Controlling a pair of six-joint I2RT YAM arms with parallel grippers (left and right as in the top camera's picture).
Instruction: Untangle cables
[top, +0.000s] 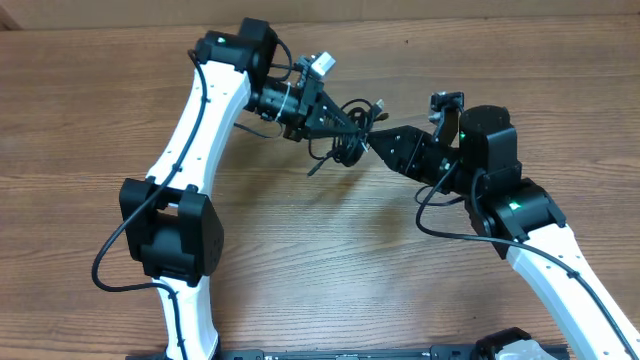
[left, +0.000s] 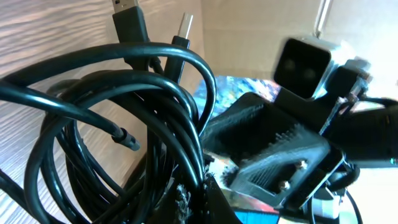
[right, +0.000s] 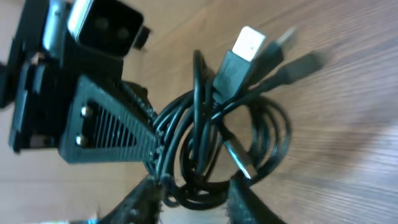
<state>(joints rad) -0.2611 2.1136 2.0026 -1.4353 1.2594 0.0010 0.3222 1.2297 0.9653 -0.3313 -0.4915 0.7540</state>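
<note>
The cables (top: 350, 135) are a small tangled coil of thin black cords with USB plug ends, held well above the table between both grippers. My left gripper (top: 338, 118) is shut on the coil's left side. In the left wrist view the coil (left: 118, 130) fills the left half, with the fingers (left: 202, 202) pinched on several strands. My right gripper (top: 383, 142) is at the coil's right side. In the right wrist view its fingers (right: 199, 202) stand apart, with the bottom of the coil (right: 211, 149) between them. The plugs (right: 245, 46) point away.
The wooden table (top: 300, 250) lies under both arms. The left arm's white links (top: 195, 130) run down the left side and the right arm's (top: 560, 270) down the right. Thick black arm wires (top: 110, 260) loop beside the arms. A dark rail (top: 350, 352) lines the front edge.
</note>
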